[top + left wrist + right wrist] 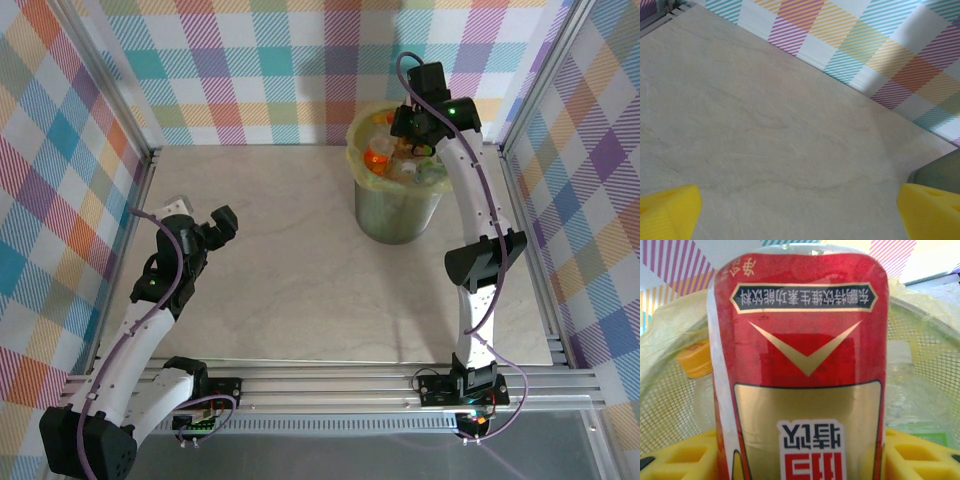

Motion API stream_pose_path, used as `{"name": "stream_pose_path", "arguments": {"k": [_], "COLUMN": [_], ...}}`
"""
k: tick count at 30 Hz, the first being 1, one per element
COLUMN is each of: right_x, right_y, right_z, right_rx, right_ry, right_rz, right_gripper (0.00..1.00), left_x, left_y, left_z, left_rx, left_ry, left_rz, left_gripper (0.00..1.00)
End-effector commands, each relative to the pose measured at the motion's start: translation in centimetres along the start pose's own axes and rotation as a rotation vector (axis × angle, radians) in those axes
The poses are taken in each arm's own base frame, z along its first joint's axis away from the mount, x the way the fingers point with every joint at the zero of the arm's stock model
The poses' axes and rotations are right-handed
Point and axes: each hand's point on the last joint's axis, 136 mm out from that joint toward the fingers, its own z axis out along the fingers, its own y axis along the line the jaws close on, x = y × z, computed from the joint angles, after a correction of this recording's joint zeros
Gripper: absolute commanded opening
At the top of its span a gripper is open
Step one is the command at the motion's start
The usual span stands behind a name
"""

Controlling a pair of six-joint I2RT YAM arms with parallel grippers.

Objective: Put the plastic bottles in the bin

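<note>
Overhead, the pale marbled tabletop [280,260] carries the bin [395,215] at its far right, a grey metal bucket with a yellowish liner folded over the rim. The right arm reaches up and over it, so that the right tool [418,138] hangs above the bin's open mouth. The left tool [205,225] sits well apart on the near left, fingers spread as wide as they go and gripping nothing, with bare tabletop beneath.

The right tool is partly closed on a red-labelled bottle [800,365], a yellow pad [685,455] pressed to each flank. The bottle's long axis runs straight out from between the fingers, and the bin's meshed inner wall and liner lie right behind it. So the relation that matters is simple: the bottle is above the opening, not beside it, and letting go should drop it inside (the right arm is plainly the nearer one).

Other bottles already lie in the bin — one with an orange cap [694,360], one clear with a whitish cap [900,355].

The label's dark banner, upside down from the wrist, reads 东鹏特饮维生素功能饮料 — below it sit a gold chevron and larger characters cut off at the frame's edge.
</note>
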Motion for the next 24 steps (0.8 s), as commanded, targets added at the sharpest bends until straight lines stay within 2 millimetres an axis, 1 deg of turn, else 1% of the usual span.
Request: {"name": "stream_pose_path", "arguments": {"k": [1, 6, 8, 12, 20, 24], "right_x": [-0.3, 0.1, 0.1, -0.1, -0.5, -0.6], "right_y": [-0.8, -1.1, -1.1, -0.9, -0.7, -0.4], "right_z": [-0.7, -0.7, -0.9, -1.4, -3.4, -4.6], "right_rx": [0.031, 0.046, 0.044, 0.027, -0.006, -0.035], "right_ry": [-0.011, 0.001, 0.000, -0.005, -0.026, -0.030], "right_rz": [0.015, 0.003, 0.001, -0.004, -0.013, -0.024], "right_gripper": [0.58, 0.78, 0.82, 0.83, 0.82, 0.89], "left_x": [-0.9, -0.7, -0.8, -0.7, -1.0, -1.0], "left_y": [0.0, 0.1, 0.1, 0.1, 0.0, -0.1], "left_z": [0.0, 0.0, 0.0, 0.1, 0.1, 0.2], "left_rx": [0.011, 0.005, 0.004, 0.003, 0.000, 0.001], "left_ry": [-0.033, -0.028, -0.030, -0.027, -0.029, -0.025], "left_rz": [0.007, 0.011, 0.009, 0.010, 0.008, 0.007], "left_gripper": [1.00, 1.00, 1.00, 1.00, 1.00, 1.00]}}
